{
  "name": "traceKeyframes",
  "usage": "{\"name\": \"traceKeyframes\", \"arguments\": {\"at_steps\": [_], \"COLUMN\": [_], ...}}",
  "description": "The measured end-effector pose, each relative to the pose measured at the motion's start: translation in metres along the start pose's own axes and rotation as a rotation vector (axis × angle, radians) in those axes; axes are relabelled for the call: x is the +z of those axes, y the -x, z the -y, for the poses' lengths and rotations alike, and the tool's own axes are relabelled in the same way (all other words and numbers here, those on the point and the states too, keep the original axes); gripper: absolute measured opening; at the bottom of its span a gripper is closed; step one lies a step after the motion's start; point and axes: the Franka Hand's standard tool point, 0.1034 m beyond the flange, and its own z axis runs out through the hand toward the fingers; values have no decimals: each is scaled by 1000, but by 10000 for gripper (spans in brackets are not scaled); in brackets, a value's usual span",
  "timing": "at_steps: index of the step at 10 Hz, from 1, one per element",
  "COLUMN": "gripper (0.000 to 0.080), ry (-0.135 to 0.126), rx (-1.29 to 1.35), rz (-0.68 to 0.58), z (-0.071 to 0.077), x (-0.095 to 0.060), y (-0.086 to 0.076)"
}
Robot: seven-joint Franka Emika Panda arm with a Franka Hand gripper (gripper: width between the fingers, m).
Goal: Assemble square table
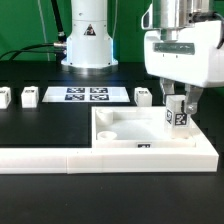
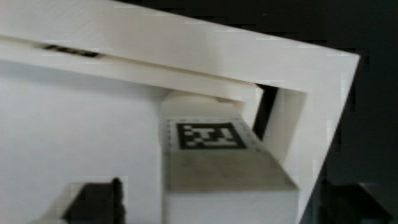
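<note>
We see the white two-finger gripper (image 1: pixel 177 104) with its jaws parted around a small white tagged leg block (image 1: pixel 181 119), one finger (image 2: pixel 98 200) clear of it; the block stands upright on the white plastic square slab (image 1: pixel 130 135), at its near corner on the exterior view's right; the slab lies on the black table (image 1: pixel 40 125).

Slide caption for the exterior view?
Open gripper straddles an upright tagged leg block at the slab's corner; loose leg blocks beyond.

Matte black table (image 1: pixel 40 190) against a green backdrop (image 1: pixel 25 20).
</note>
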Motion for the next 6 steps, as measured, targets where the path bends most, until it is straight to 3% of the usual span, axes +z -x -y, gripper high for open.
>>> {"name": "traceKeyframes", "arguments": {"at_steps": [3, 6], "gripper": [648, 649], "ry": [-2, -2], "rx": [-304, -645], "rz": [1, 0], "z": [1, 1], "x": [0, 0], "y": [2, 1]}}
